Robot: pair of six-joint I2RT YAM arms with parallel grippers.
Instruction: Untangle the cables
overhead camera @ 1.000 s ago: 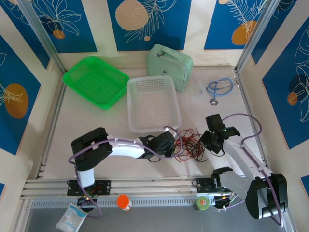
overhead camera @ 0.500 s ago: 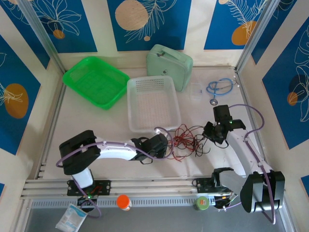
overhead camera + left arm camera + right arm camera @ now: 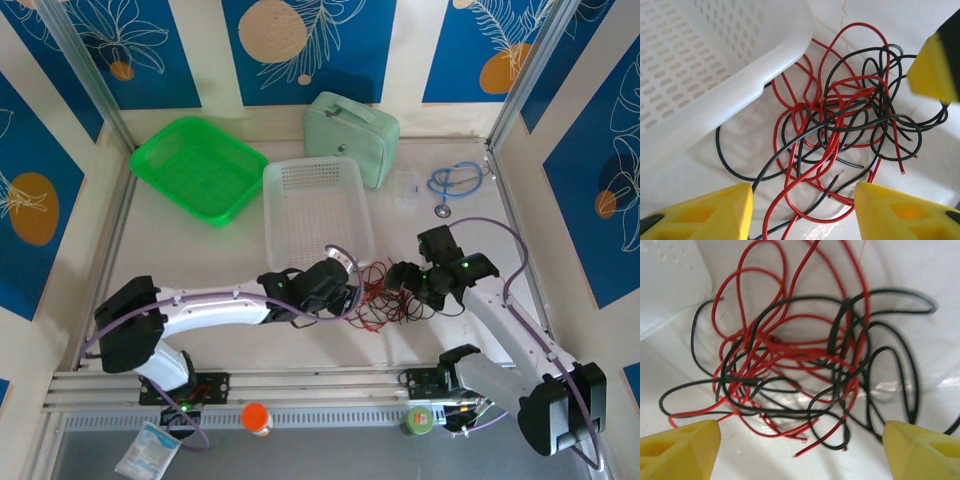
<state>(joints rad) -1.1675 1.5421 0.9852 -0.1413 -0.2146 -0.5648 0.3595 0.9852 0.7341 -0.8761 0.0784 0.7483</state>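
The loose tangle of thin red and black wires lies just beside the white perforated plastic basket, between the left gripper and the right gripper, both spread wide (neither pinching a strand), about equally near from opposite sides

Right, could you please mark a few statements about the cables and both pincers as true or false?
1. The cables form one tangled bunch of red and black wires. True.
2. The cables lie inside the white basket. False: they lie on the table, just outside the basket's near rim.
3. The left pincer is open, with the bunch ahead of its fingers. True.
4. The right pincer is shut on a black wire. False: its fingers stand wide apart and grip nothing.
5. The mint-green pouch lies inside the white basket. False: it sits on the table behind the basket's far right corner.
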